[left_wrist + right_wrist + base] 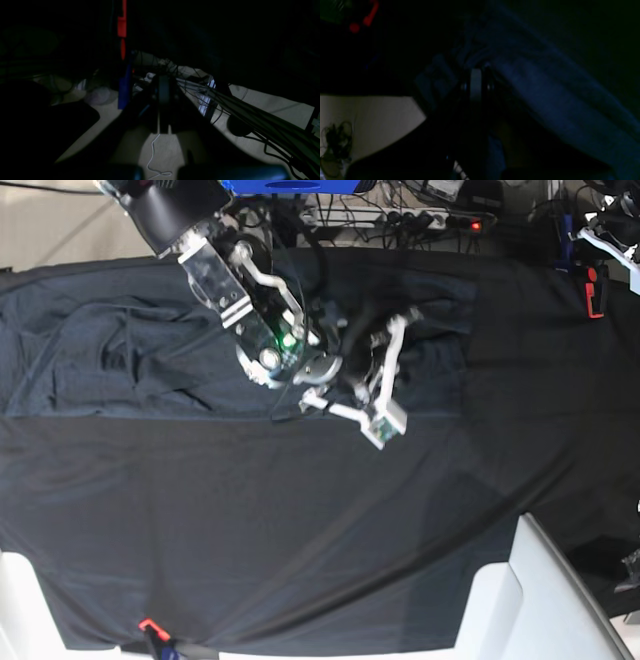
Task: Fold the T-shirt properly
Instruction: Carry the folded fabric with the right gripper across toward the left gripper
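My right pincer (345, 392) pinched the T-shirt (130, 350) near the surface's far edge, the left pressed together; thin fabric could slip free.

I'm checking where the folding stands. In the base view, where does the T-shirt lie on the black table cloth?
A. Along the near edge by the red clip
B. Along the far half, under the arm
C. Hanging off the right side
B: the T-shirt spreads wrinkled across the far half, the right gripper over it.
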### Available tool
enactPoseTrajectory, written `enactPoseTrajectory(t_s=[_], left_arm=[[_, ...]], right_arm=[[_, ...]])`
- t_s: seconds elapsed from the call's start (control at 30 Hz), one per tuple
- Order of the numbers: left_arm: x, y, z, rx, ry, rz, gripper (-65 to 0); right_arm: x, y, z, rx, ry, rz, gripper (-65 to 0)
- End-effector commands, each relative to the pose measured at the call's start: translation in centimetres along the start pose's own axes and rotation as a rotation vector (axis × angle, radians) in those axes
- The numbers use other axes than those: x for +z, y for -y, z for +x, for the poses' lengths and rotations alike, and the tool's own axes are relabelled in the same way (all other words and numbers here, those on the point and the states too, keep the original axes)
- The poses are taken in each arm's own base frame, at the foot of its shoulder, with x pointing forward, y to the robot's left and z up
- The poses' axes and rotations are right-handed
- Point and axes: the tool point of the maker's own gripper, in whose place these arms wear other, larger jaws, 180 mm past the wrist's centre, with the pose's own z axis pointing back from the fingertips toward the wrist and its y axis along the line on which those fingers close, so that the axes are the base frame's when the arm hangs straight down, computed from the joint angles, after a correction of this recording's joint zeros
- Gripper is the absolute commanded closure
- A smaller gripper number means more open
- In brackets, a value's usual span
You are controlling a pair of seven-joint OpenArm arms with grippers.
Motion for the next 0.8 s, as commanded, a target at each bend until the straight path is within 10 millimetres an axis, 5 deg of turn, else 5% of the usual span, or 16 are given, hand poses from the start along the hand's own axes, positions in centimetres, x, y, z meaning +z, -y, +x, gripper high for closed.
enactPoseTrajectory(t_s=[0.0, 0.33, 0.77], left_arm=[[0.5, -0.5, 0.8, -0.016, 0.021, 0.011, 0.0], [0.6, -0.6, 0.8, -0.014, 0.023, 0.014, 0.0], [0.5, -0.5, 0.8, -0.016, 0.021, 0.011, 0.0]], right_arm=[[0.0, -1.9, 2.3, 0.034, 0.062, 0.049, -0.2], [-1.4, -5.4, 2.5, 0.158, 0.062, 0.120, -0.2], [-2.8, -4.4, 1.2, 0.137, 0.035, 0.082, -0.2]])
